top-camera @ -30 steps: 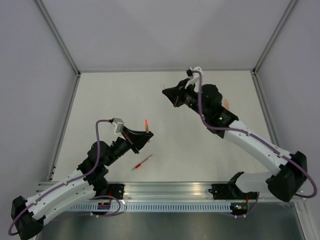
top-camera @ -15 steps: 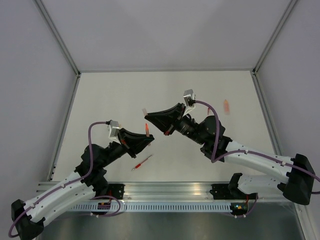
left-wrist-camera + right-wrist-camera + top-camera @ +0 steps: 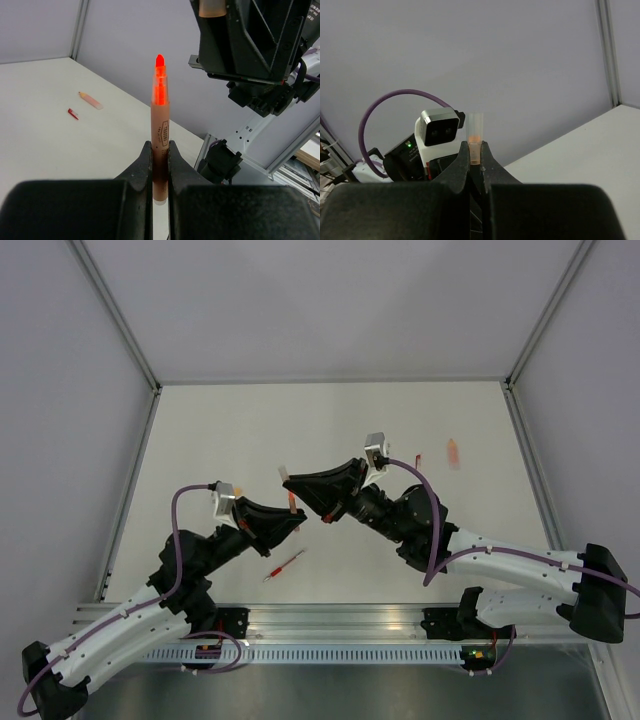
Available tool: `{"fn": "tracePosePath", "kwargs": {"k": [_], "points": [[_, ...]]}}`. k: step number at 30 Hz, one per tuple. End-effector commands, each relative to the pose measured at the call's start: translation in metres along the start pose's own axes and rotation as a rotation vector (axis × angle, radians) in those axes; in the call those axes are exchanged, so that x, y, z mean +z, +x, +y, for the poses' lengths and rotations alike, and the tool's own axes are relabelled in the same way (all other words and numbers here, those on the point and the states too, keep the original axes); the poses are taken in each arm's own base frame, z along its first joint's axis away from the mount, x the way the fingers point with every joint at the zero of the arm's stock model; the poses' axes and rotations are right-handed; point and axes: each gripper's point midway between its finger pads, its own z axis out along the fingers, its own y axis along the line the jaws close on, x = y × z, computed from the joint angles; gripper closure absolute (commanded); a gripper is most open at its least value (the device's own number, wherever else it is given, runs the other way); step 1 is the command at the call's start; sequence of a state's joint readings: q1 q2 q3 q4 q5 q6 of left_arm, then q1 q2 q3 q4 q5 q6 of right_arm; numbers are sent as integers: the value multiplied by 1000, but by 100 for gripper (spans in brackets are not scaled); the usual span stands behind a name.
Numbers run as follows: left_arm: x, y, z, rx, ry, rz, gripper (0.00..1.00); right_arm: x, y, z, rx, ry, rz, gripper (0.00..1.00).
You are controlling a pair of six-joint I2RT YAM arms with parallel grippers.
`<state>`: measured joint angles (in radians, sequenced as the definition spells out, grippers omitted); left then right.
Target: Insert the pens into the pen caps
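Orange pen (image 3: pixel 160 115) was held upright, clamped in the left gripper (image 3: pixel 160 148). Pale cap (image 3: pixel 475 131) was pinched by the right gripper (image 3: pixel 476 150), near the pen's tip, not touching. Red pen (image 3: pixel 284 566) was noted lying on the table (image 3: pixel 220 430).

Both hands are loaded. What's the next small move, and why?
Probably shift the right hand so its pen cap lines up with the pen tip, before pushing on. The left hand grips the pen by its lower barrel, tip free. In the left wrist view the pen cap sits up and right of that tip, apart and off its axis.
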<state>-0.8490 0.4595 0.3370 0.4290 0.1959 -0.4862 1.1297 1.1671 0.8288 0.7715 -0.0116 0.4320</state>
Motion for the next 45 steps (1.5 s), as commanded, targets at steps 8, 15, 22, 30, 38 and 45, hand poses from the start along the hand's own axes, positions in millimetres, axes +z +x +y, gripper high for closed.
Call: {"fn": "tracePosePath", "kwargs": {"k": [8,15,22,30,38,45], "points": [[0,-8,-12,-14,54,-26,98,3,-3,-12,-77,50,-33,100],[-1,-9,-12,-13,50,-29,98,2,-1,-12,-71,46,-30,100],[-1,-11,-12,-14,48,-34,98,3,7,-12,-64,37,-13,100],[-2,-11,-11,-12,43,-38,98,1,12,-14,-56,34,-11,100],[-2,-13,-10,-15,34,-44,98,-7,17,-11,-41,19,-22,100],[-2,-12,-9,-24,29,-40,98,-9,21,-10,-42,17,-25,100]]}}
